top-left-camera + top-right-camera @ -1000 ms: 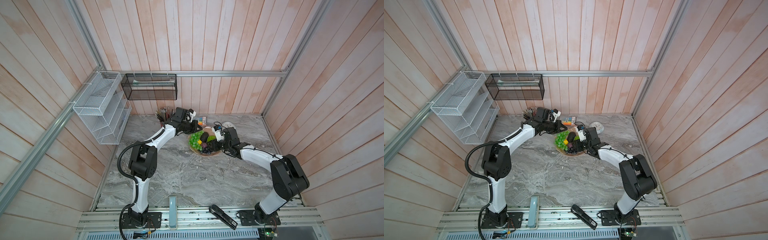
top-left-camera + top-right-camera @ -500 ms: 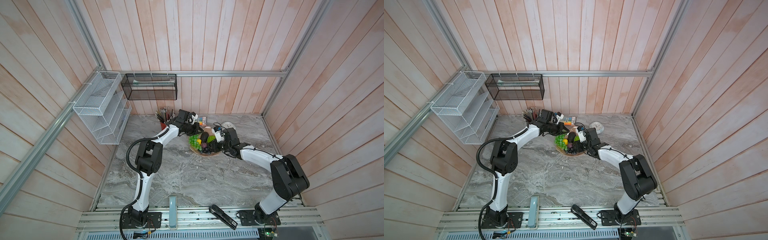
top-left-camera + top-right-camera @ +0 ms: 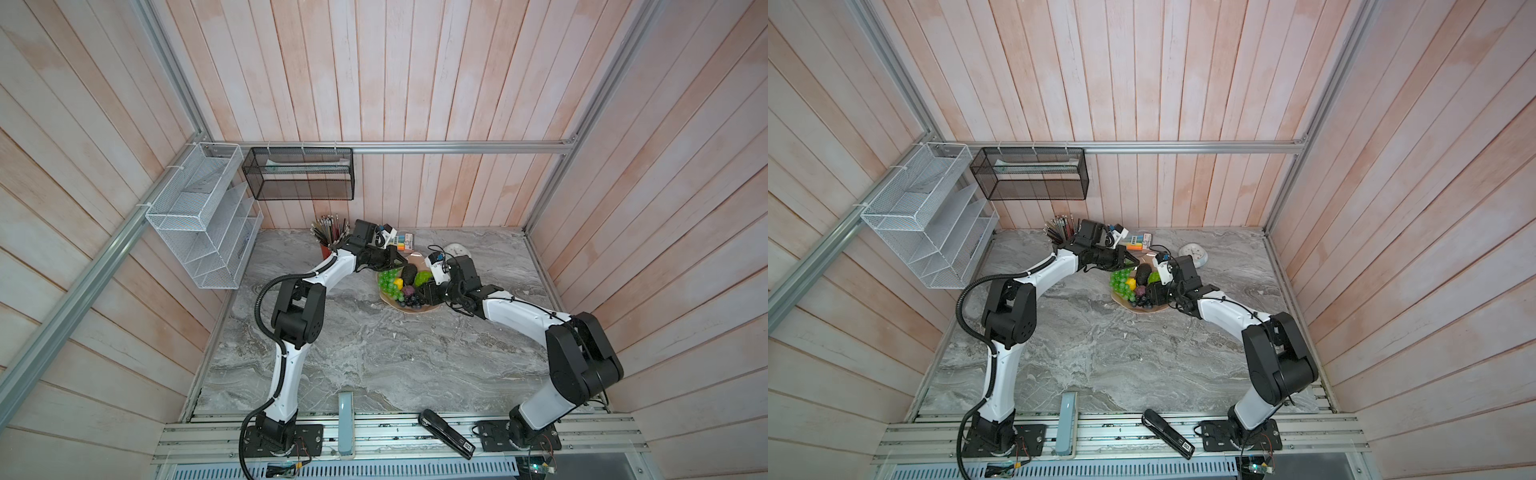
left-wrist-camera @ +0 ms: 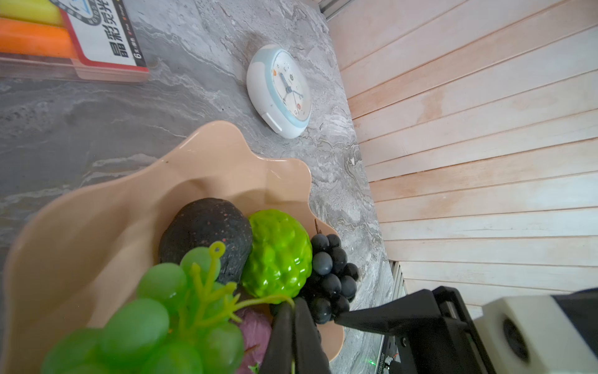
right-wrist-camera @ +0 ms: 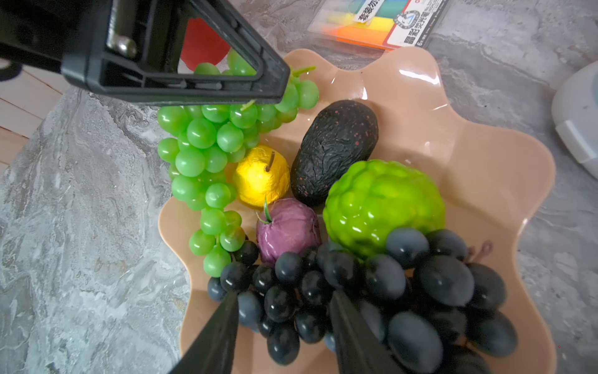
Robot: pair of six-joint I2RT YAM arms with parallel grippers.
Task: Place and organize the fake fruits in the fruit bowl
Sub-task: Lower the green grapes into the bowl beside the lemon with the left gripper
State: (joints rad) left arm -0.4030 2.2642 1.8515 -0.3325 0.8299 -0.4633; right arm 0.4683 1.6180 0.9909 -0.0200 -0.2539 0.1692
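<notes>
Pinching the thin stem of the translucent green plastic grape bunch [image 4: 145, 317], the left hand [image 4: 293, 302] is narrow. The bunch lies partly over the left rim of the wavy peach-pink plastic fruit bowl [image 3: 415, 311], mid-frame in both top views. Right hand [image 5: 284, 293] half-wide, closed on the black-purple plastic grape bunch [image 5: 446, 281] inside the bowl. Bunches likely light, floppy, berries slick: stem looks the best hold. Flat highlighter pack [image 4: 106, 35] on the grey marble tabletop [image 5: 81, 210] reads "晶彩荧光", "6".
</notes>
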